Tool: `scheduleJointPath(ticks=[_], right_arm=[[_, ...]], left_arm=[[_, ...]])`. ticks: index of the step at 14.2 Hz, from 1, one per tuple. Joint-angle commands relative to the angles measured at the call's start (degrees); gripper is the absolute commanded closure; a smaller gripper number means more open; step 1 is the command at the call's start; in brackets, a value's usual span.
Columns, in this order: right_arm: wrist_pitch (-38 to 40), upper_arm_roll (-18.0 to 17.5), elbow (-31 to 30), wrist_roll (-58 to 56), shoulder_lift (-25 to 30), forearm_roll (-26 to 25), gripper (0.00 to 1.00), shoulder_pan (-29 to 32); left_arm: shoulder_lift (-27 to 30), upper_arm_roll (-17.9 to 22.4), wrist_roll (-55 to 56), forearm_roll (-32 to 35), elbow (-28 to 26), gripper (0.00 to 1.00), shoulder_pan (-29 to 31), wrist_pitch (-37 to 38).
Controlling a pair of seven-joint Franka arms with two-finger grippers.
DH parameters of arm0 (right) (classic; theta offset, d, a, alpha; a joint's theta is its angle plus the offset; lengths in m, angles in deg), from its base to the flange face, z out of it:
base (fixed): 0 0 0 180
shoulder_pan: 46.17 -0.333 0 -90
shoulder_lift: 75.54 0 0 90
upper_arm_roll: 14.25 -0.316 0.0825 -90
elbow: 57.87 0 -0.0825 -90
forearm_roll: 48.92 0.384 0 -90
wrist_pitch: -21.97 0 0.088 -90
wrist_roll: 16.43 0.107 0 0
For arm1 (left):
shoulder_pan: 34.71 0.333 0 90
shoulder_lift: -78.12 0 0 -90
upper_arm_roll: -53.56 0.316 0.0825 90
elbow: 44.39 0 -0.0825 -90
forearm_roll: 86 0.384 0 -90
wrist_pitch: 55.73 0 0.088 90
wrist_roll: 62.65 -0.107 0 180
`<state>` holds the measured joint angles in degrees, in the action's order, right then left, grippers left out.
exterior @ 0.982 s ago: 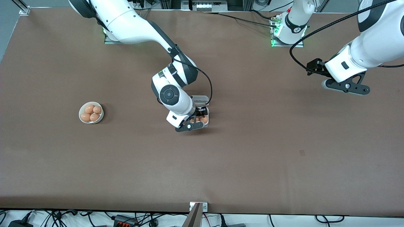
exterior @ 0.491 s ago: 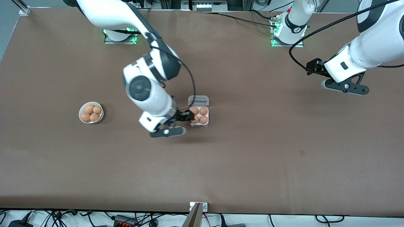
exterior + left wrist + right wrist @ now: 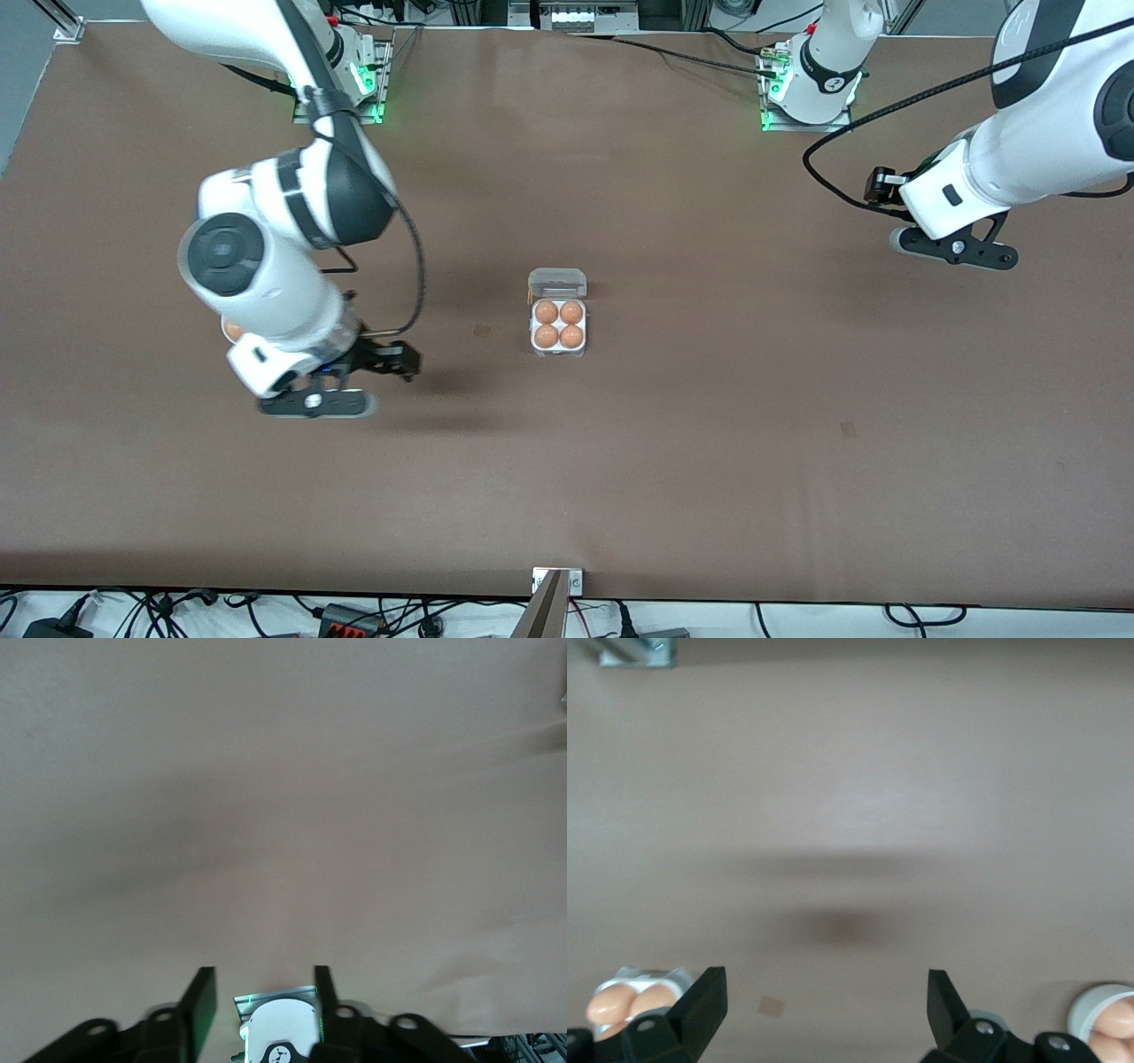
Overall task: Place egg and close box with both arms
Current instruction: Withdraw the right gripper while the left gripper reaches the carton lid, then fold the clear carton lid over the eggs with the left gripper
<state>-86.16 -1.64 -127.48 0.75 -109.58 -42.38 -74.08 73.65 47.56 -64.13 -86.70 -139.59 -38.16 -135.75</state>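
The box (image 3: 558, 347), a small clear carton, sits mid-table with its lid (image 3: 557, 282) folded open on the side away from the front camera. Every cell holds a tan-orange egg (image 3: 547, 312). My right gripper (image 3: 314, 403) hangs over bare table between the box and the bowl, open and empty. In the right wrist view the right gripper (image 3: 824, 988) has wide-spread fingers, with the box's eggs (image 3: 620, 1005) at one edge. My left gripper (image 3: 957, 251) hovers over the left arm's end of the table. In its wrist view the left gripper (image 3: 261, 979) shows a narrow empty gap.
A white bowl (image 3: 1099, 1003) of spare eggs is mostly hidden under the right arm in the front view; only a sliver of egg (image 3: 232, 330) shows. A small tape patch (image 3: 481, 330) lies beside the box. A metal bracket (image 3: 556, 580) marks the table's near edge.
The right arm has swung away from the box toward the bowl, leaving all cells filled. The left gripper's fingers have narrowed and that arm shifted slightly.
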Motion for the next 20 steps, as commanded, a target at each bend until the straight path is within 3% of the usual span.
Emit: scheduleJointPath(ticks=[1,4,8,10,12,13,15,18,20], right_arm=[[4.22,0.32,-1.06,-2.31,3.1,-0.48,0.0,2.93],[6.43,0.23,-1.06,-4.59,4.76,0.22,0.0,8.11],[6.61,-1.78,-3.42,-8.21,9.5,-0.65,0.0,14.8],[6.7,-5.72,-6.05,-8.56,13.37,-3.8,0.0,19.18],[6.7,-11.52,-9.13,-10.74,17.06,-4.96,0.0,26.29],[6.7,-12.5,-10.1,-12.67,18.03,-5.14,0.0,27.98],[7.57,-12.25,-10.46,-17.68,19.18,-6.18,0.0,28.43],[14.77,-12.25,-10.63,-17.09,21.63,-9.35,0.0,28.26],[14.27,-12.25,-15.87,-17.26,25.05,-9.27,0.0,28.43]], left_arm=[[-1.42,-0.15,-0.89,0.26,0.98,0.99,-0.07,1.02],[-3.35,-0.15,-0.37,-3.07,0.11,0.99,-0.16,-1.0],[-4.93,-6.02,6.89,-3.87,-8.05,0.99,-0.25,-18.01],[-6.94,-11.55,16.28,-3.69,-10.09,0.99,-0.25,-26.37],[-9.23,-15.08,24.03,-2.99,-10.0,0.99,-0.33,-30.52],[-10.03,-15.96,27.02,-2.99,-9.92,0.99,-0.59,-32.28],[-10.91,-16.5,32.3,-2.99,-9.83,0.99,-4.01,-35.45],[-13.63,-16.32,40.21,-2.73,-9.91,0.99,-10.77,-40.63],[-15.82,-16.32,46.62,2.34,-9.92,0.99,-14.29,-42.93]])
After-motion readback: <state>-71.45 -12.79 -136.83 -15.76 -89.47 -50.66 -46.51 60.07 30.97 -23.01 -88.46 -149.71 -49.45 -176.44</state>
